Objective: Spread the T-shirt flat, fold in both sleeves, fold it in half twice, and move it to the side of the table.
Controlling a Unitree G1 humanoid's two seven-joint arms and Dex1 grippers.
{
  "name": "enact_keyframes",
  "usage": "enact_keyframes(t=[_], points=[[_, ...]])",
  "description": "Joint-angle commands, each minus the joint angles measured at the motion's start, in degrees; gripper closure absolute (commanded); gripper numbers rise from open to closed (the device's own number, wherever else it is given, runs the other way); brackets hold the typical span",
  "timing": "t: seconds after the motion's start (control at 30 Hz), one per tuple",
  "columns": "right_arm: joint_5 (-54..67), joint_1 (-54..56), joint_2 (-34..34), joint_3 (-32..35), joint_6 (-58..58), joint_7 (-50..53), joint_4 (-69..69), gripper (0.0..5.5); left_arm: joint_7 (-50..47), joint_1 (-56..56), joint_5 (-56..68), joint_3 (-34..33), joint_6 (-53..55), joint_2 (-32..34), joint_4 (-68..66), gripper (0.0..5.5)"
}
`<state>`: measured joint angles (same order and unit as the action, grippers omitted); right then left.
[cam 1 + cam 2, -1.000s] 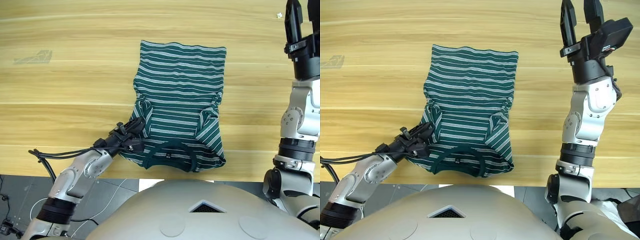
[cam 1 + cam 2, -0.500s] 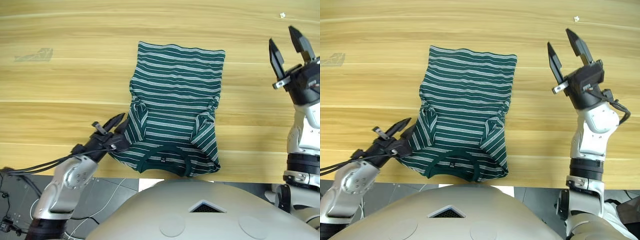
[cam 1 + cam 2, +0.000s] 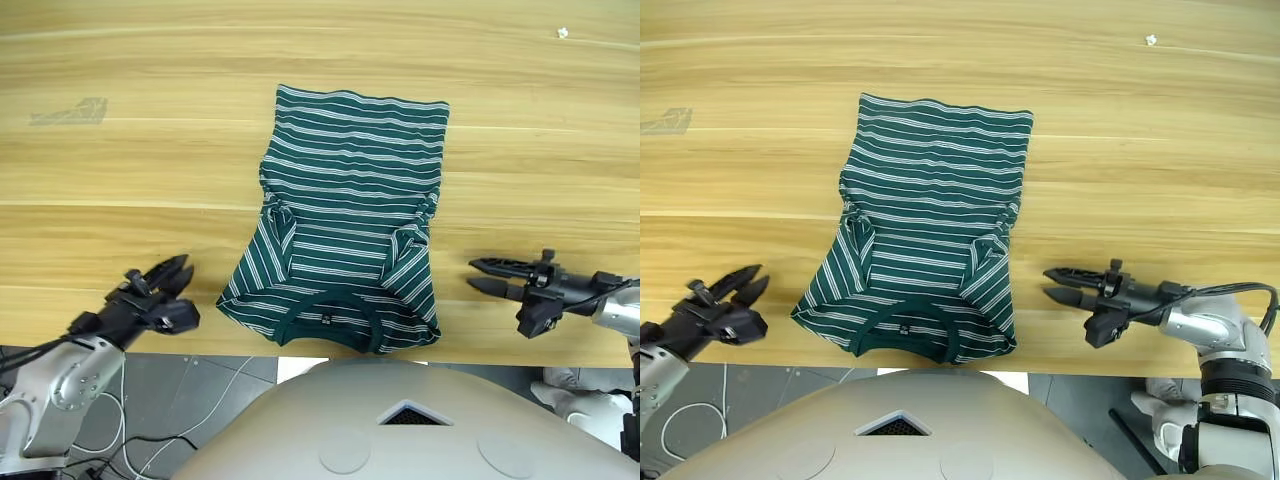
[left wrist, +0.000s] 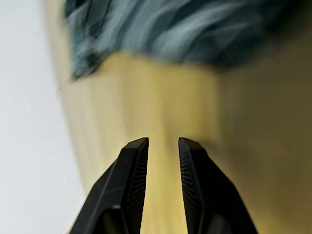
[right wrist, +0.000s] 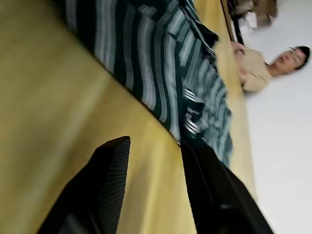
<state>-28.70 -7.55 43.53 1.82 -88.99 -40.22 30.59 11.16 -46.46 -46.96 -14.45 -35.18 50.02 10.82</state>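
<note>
T-shirt (image 4: 185, 29) blurred beyond the parted left gripper (image 4: 163, 141)

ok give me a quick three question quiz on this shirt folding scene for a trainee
1. True or false: the left gripper is gripping the striped T-shirt.
2. The shirt's sleeves are: A) folded in over the body, B) spread out sideways, C) hanging off the edge.
3. Fill in: the right gripper, lying apart from the shirt on its right, is ____.
Key: 1 false, it is open and clear of the shirt; 2 A; 3 open.
</note>
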Motion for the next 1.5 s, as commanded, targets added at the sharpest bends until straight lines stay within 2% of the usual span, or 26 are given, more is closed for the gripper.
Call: enact_keyframes(t=[0.03,0.2,0.5,0.8,0.9,1.4,1.43,1.5], points=[[-6.4,0.3,0.1,-0.6,-2.7,2.9,1.9,3.59,-11.4,3.3,-14.5,4.6,-4.1,6.6,-5.6,4.39],[-10.9,-4.3,1.0,-2.6,-3.4,7.2,2.1,3.59,-17.6,4.4,-16.0,6.3,-6.2,9.3,-5.9,4.39],[-13.3,-8.3,0.1,-9.0,-2.5,11.4,-0.6,3.59,-21.1,7.9,-20.0,16.3,-7.4,10.9,-5.5,4.39],[-14.4,-8.0,0.3,-11.0,-0.3,15.1,-1.8,2.55,-22.5,6.5,-19.7,17.2,-5.1,12.7,-4.0,3.18],[-14.9,-7.7,0.4,-11.8,0.1,15.9,-1.8,2.52,-23.4,5.9,-20.0,17.5,-4.3,13.1,-3.9,2.78],[-18.8,-4.6,-0.1,-16.2,6.1,21.0,-0.8,2.52,-24.4,9.6,-23.0,25.6,-2.2,13.2,-5.3,2.78],[-18.8,-4.4,0.0,-16.6,6.3,21.4,-0.8,2.74,-24.5,9.7,-23.1,25.8,-1.9,13.1,-5.4,2.76],[-19.5,-4.2,0.3,-17.2,6.6,22.2,-1.2,3.15,-24.7,9.9,-23.1,26.1,-1.2,13.4,-5.4,3.12]])
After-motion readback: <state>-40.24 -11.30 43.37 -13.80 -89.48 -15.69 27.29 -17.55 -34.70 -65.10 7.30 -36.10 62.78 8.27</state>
